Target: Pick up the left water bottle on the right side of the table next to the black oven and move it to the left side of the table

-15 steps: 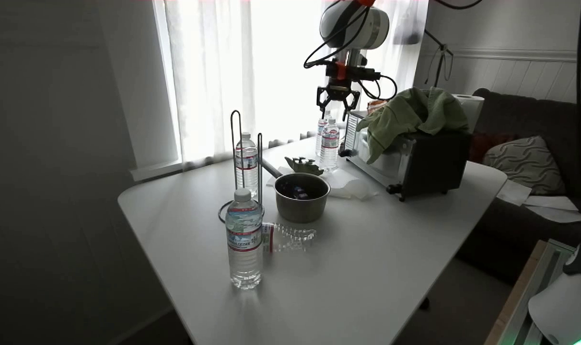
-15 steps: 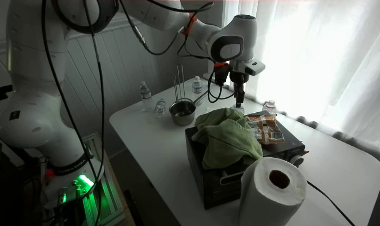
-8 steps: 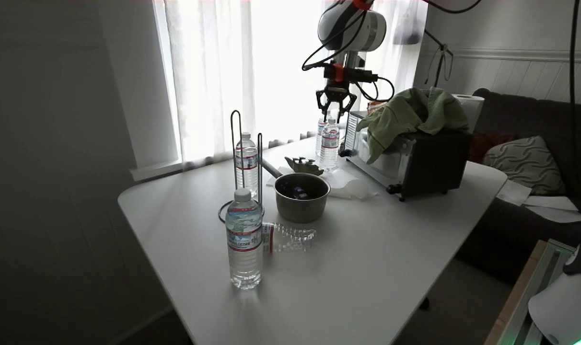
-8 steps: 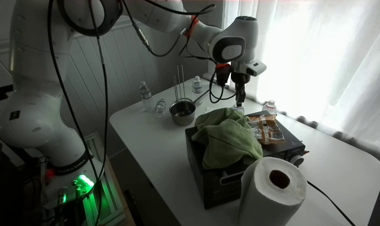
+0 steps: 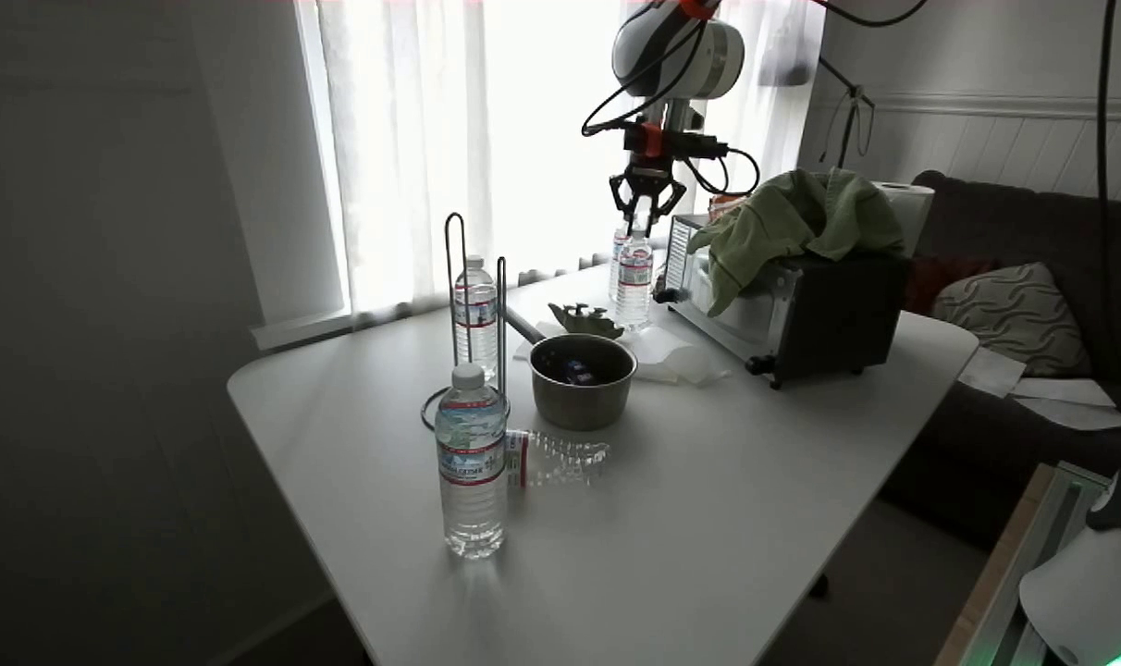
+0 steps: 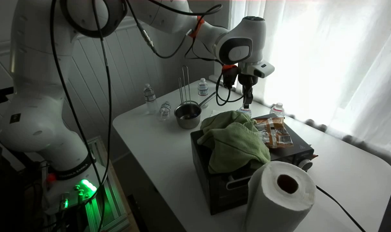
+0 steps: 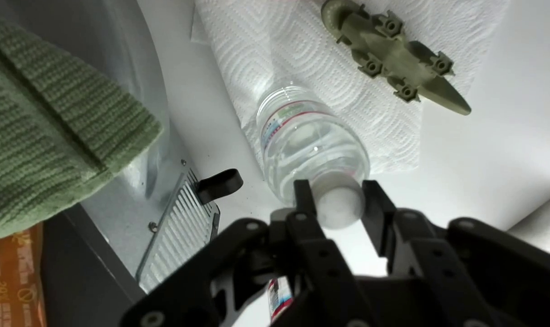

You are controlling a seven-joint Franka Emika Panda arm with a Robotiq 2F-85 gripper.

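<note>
White table [image 5: 699,518]; water bottle [image 7: 312,143] upright beneath gripper [image 7: 337,190]; gripper clenched around its cap [image 7: 339,206]

Backlit curtains [image 5: 403,139] glare white beside dim walls [image 5: 107,324].

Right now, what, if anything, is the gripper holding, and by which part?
The water bottle beside the black oven, by its white cap: the gripper pinches it from both sides, no gap visible in the wrist view.
</note>
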